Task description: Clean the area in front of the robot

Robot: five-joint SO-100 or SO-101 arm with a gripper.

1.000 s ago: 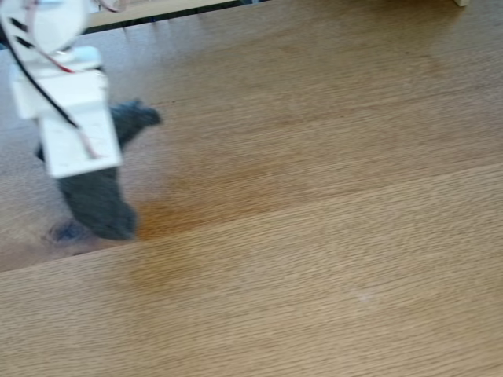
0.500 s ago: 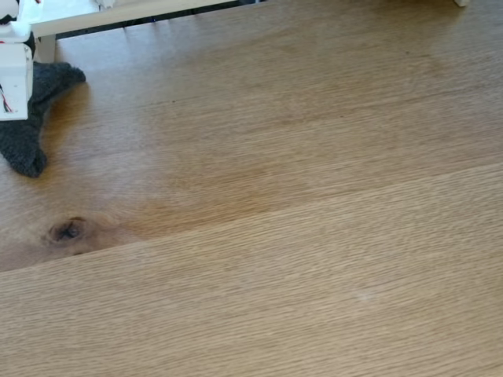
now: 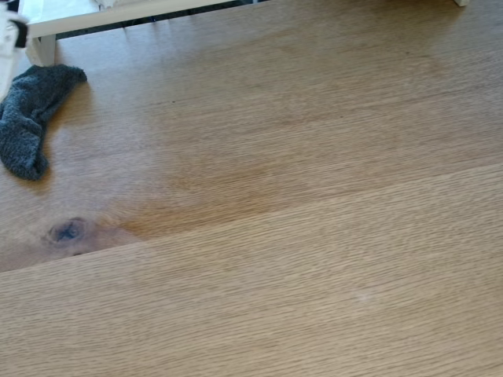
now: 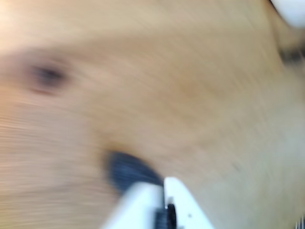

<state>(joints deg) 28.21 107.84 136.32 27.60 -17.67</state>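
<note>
White plastic fingers (image 4: 164, 183) enter the blurred wrist view from the bottom edge, drawn together with only a thin seam between them and clenched on nothing, their tips just beside a dark grey cloth (image 4: 125, 169) lying on the counter (image 4: 200, 95). The fixed view shows what the wrist view cannot: the cloth (image 3: 30, 118) lies crumpled at the far left of the oak-grain counter (image 3: 314, 196), near a white frame leg (image 3: 43, 49), with the robot (image 3: 11, 35) barely visible at the left edge. A dark knot (image 3: 69, 231) sits below the cloth, and it appears as a smudge (image 4: 47, 75) in the wrist view.
</note>
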